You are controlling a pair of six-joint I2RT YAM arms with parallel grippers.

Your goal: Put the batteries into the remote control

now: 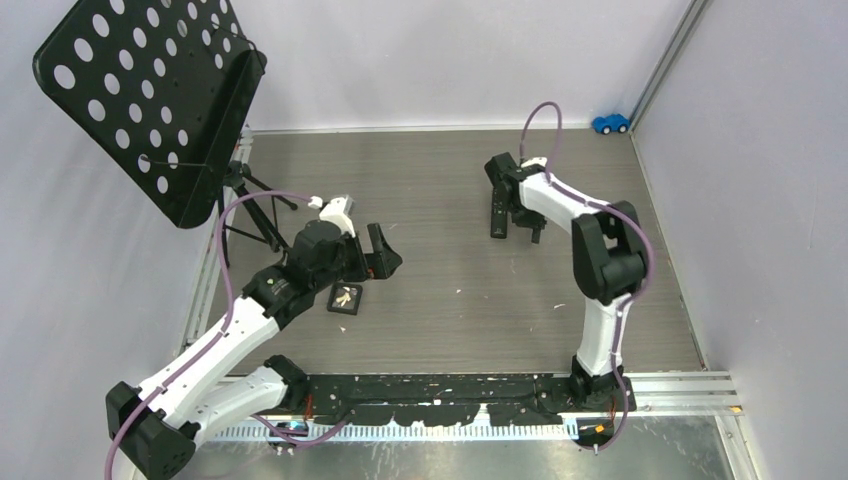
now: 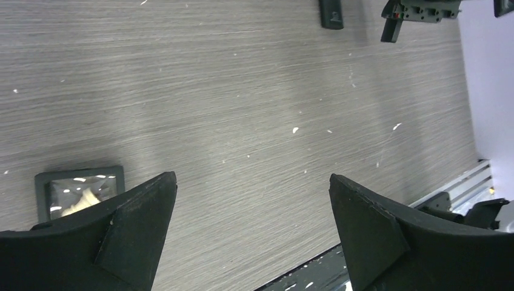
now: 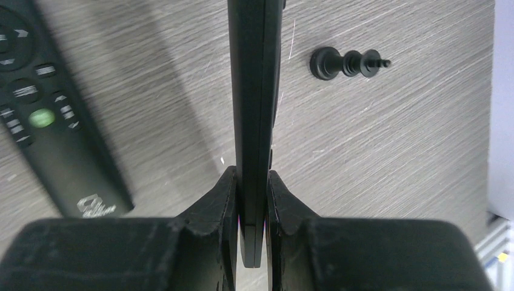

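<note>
Black remote control [image 3: 254, 109] pinched edge-on by right pincer [image 3: 253, 203]; left pincer [image 2: 251, 209] spread, empty; loading apparently not begun.

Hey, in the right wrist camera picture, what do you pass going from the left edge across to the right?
Black remote with a green button, lying face up → slim black remote, held on edge by the right gripper → small black stepped plug.

Perforated blk stand [image 1: 225, 120] far-left on tripod; blue toy car [image 1: 610, 123] in far-right corner; small blk ridged peg [image 3: 348, 63] lying on grey tabletop [image 1: 450, 260].
</note>
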